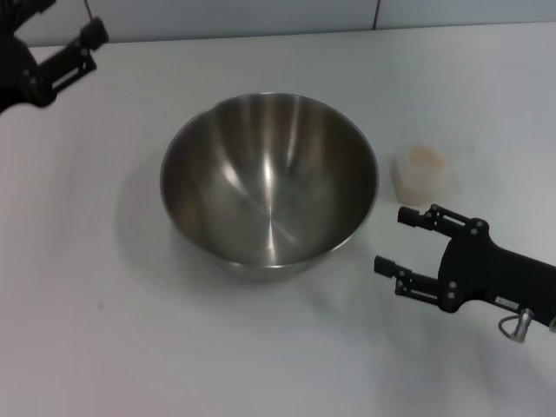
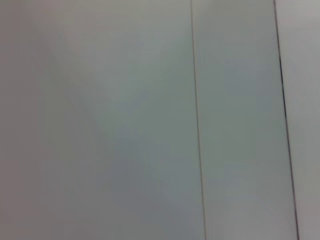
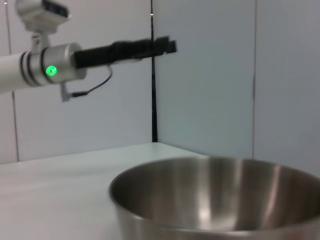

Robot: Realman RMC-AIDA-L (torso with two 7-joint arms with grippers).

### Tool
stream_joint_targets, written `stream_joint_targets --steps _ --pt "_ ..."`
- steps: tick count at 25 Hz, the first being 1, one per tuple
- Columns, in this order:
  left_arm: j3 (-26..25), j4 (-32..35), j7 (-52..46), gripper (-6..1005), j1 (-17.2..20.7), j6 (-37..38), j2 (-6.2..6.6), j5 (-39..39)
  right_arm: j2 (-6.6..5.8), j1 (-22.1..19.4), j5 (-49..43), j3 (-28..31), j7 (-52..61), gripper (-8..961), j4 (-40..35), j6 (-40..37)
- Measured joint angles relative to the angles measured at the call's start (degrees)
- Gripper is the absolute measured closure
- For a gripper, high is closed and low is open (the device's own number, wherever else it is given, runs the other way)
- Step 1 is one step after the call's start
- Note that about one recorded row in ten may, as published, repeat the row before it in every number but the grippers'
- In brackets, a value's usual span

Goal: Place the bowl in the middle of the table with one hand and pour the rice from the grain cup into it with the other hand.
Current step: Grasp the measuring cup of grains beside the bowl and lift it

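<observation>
step: bowl (image 1: 269, 187) sits mid-bench, empty | right gripper (image 1: 393, 241) fingers spread, empty, near grain cup (image 1: 426, 172) with rice, beside bowl | left gripper (image 1: 87, 39) raised far-left, fingers spread | next: grasp cup, tip over bowl

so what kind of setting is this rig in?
Likely a lab test bench, not a real kitchen: bare white table, pale panelled wall, and only a steel bowl and grain cup laid out.

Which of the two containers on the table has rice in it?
The grain cup, small and clear beside the right hand; the steel bowl is empty.
</observation>
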Motion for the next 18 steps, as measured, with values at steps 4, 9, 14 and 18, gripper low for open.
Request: stream_joint_targets --steps 4,9,14,18 --pt "0.0 -2.0 2.9 190 1.9 0.5 0.68 0.8 0.08 0.2 0.1 2.6 0.0 178 0.1 0.1" --pt "-0.1 -1.4 4.5 191 5.8 3.6 1.81 1.5 0.10 0.3 0.1 4.9 0.0 178 0.7 0.2" --pt "0.0 -0.8 0.8 192 7.7 10.8 4.01 6.5 0.10 0.3 0.1 7.1 0.0 177 1.4 0.4" --pt "-0.1 -0.6 0.2 193 8.0 15.2 4.99 10.4 0.06 0.0 0.2 8.3 0.0 177 1.5 0.8"
